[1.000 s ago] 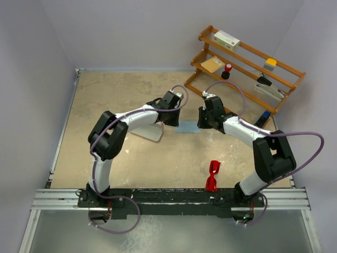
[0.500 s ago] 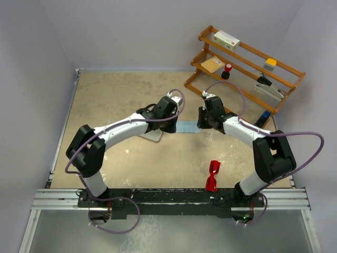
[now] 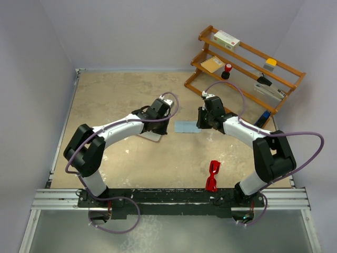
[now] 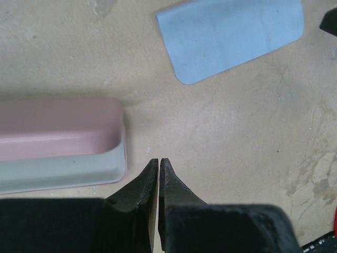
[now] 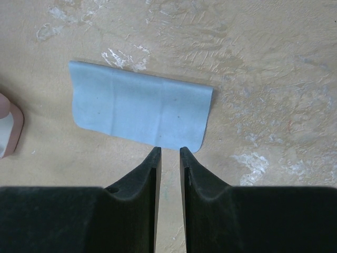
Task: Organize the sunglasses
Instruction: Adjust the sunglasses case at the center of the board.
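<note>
Red glossy plastic sunglasses [image 3: 212, 175] lie untouched, well nearward of the light blue oblong cloth [image 3: 187, 127]. Left gripper [image 4: 159, 163] closed, empty, left of cloth; right gripper [image 5: 168, 153] barely parted, empty, at cloth's near edge. Likely pre-pickup; next move needs wider jaws at pink case.

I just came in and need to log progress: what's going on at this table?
Neither arm holds anything. The left gripper, shut, hovers over the table beside the end of the pink case. The right gripper, jaws slightly apart, points at the edge of the light blue cloth. The red sunglasses lie untouched near the table's near edge, away from both grippers.
</note>
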